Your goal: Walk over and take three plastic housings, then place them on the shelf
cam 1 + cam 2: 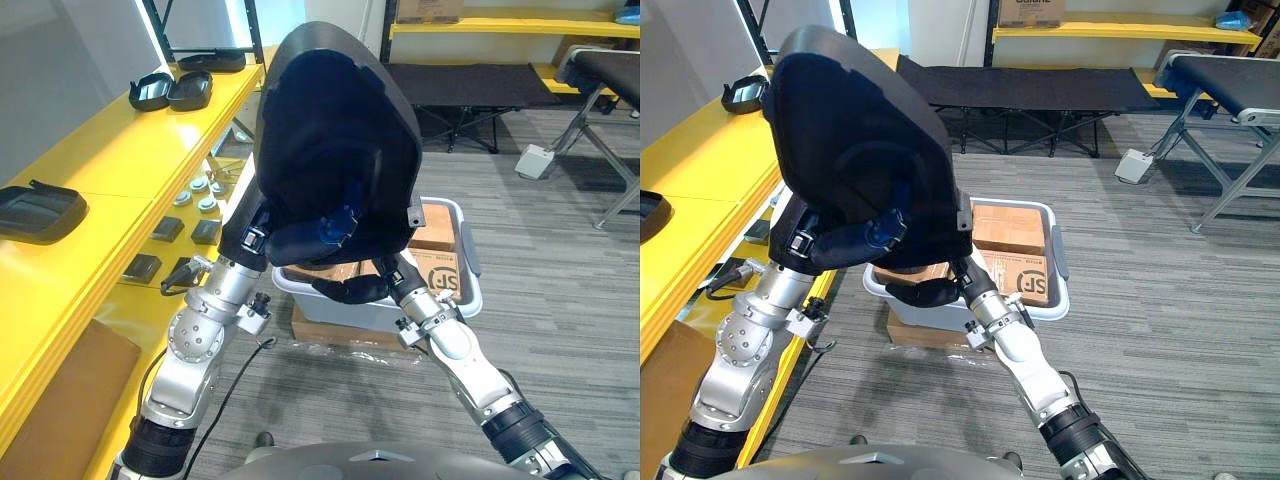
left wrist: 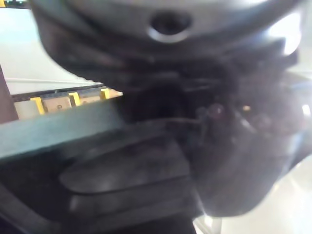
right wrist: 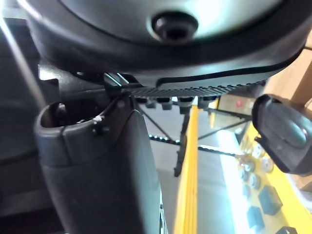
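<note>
The big black housing (image 1: 340, 120) is riding high between both hands, beside the yellow shelf (image 1: 120, 170) and above the grey bin (image 1: 335, 308), so it is risking tipping off a thin rim hold or clipping the shelf edge. The left hand (image 1: 305, 240) is curling round its lower rim from inside, while the right hand (image 1: 352, 290) is propping it from beneath, its fingers spread wide.

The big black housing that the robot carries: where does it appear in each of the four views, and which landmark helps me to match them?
Left eye view: black housing at upper centre, in front of the grey bin.
Right eye view: upper left of centre, above the same bin.
Left wrist view: probably the blurred dark mass, very close.
Right wrist view: probably the dark wall, very close.
Shared landmark: the yellow shelf, on the robot's left.
</note>
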{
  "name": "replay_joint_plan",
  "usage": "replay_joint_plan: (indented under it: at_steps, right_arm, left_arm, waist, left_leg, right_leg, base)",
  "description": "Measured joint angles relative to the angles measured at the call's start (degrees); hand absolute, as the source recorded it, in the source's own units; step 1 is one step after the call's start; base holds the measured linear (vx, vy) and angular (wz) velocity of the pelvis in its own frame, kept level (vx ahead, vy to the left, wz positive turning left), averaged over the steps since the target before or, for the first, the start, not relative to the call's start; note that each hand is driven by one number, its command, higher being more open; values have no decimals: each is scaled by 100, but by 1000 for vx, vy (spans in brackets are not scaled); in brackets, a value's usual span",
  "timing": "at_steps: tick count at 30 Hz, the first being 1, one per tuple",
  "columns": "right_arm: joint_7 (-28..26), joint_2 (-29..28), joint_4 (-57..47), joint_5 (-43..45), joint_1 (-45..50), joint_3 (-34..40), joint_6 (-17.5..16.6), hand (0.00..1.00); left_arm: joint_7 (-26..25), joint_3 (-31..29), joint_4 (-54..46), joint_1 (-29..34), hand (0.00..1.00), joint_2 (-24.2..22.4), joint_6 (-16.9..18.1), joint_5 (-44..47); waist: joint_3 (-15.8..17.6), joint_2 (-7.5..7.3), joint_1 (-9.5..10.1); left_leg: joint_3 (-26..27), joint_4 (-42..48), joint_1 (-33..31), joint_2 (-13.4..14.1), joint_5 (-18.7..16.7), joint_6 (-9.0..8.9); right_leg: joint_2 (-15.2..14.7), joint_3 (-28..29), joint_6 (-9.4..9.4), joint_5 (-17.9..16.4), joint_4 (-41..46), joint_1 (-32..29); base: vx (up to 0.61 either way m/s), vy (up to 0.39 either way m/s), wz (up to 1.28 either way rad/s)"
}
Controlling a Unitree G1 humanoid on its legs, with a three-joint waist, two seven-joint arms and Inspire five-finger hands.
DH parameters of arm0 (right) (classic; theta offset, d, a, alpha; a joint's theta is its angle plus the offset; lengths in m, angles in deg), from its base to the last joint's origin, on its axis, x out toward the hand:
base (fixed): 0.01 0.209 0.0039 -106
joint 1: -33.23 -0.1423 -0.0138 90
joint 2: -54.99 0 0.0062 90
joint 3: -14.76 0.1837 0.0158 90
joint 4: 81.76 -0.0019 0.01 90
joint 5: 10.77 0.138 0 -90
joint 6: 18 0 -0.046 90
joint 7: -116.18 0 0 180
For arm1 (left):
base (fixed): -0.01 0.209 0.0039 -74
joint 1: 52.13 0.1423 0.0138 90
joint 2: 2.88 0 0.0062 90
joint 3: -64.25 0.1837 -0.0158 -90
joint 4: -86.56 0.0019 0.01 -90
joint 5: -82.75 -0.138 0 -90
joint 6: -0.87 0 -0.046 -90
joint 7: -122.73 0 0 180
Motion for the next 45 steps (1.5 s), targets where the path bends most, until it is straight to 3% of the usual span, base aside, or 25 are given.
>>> replay_joint_plan:
  at_steps: [6, 10, 12, 17, 36, 45]
  right_arm:
    - [108, -7, -89, -442, 49, 121, 261, 100]
    - [121, -271, -314, -669, 338, 745, 274, 100]
    - [122, -357, -470, -672, 467, 1118, 264, 100]
    - [52, -471, -476, -665, 773, 1606, 265, 100]
    - [-307, -459, -540, -610, 973, 1452, 193, 100]
    - [-348, -448, -662, -328, 716, 1152, -60, 100]
  left_arm:
    - [-239, -149, 359, 174, 0, -46, -45, 605]
    - [-317, -456, 777, 252, 0, -83, -238, 565]
    - [-494, -803, 904, 390, 0, -111, -452, 507]
    - [-620, -1212, 903, 475, 0, -194, -524, 510]
    - [124, -1108, 543, 401, 0, -190, -540, 540]
    - [412, -823, 537, 247, 0, -15, -544, 537]
  waist:
    - [130, 72, -39]
    - [246, 108, -53]
    - [301, 77, -145]
    - [322, 8, -178]
    - [351, -50, -177]
    - [349, -55, -172]
  left_leg:
    - [16, 0, 9, 0, -31, -11]
    - [32, 0, 10, 0, -36, -13]
    - [75, 1, 12, 1, -35, 2]
    - [166, 4, 17, 2, -47, 11]
    - [182, 7, 106, 14, -120, 23]
    - [99, 77, 105, 13, -150, 28]
  right_leg:
    - [0, 28, 2, -3, 24, -24]
    - [0, 42, 7, -9, 29, -40]
    - [0, 88, 6, -9, 30, -72]
    - [-2, 182, 10, -13, 54, -121]
    - [-14, 176, 2, -158, 247, -130]
    - [-19, 63, 13, -188, 278, -35]
  base:
    - [0, 0, -1]
    - [0, 0, -1]
    - [0, 0, -8]
    - [19, 7, -10]
    - [-5, 1, 0]
    - [-11, 3, 4]
